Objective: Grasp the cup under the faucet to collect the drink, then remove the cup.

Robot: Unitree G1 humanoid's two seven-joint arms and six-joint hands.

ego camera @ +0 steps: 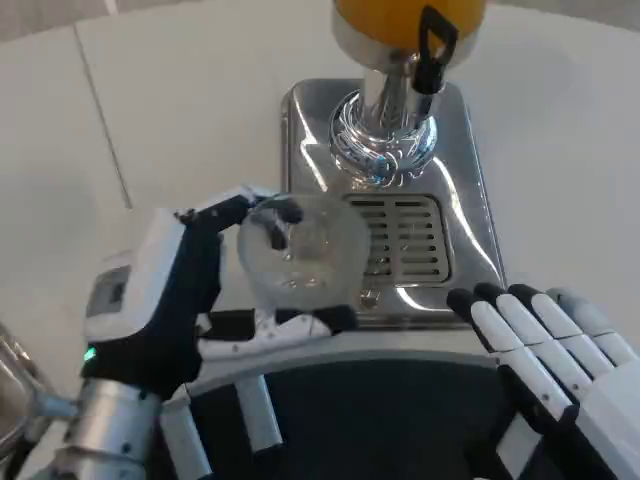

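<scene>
1. The cup (303, 250), clear and empty-looking, is held by the left hand (165, 300) at the near left edge of the steel drip tray (470, 190), just left of the grille (405, 238) and not yet beneath the faucet (385, 130).
2. The left hand is clamped around the cup's side wall; the right hand (560, 350) lies near right with fingers straight and together, holding nothing.
3. The cup is judged light, thin-walled, smooth and likely slippery, more so once wet; a mid-wall wrap is advised, without squeezing.
4. The orange-filled dispenser (405, 20) carries a black tap lever (438, 50).
5. No brand, label or legible writing is seen.
</scene>
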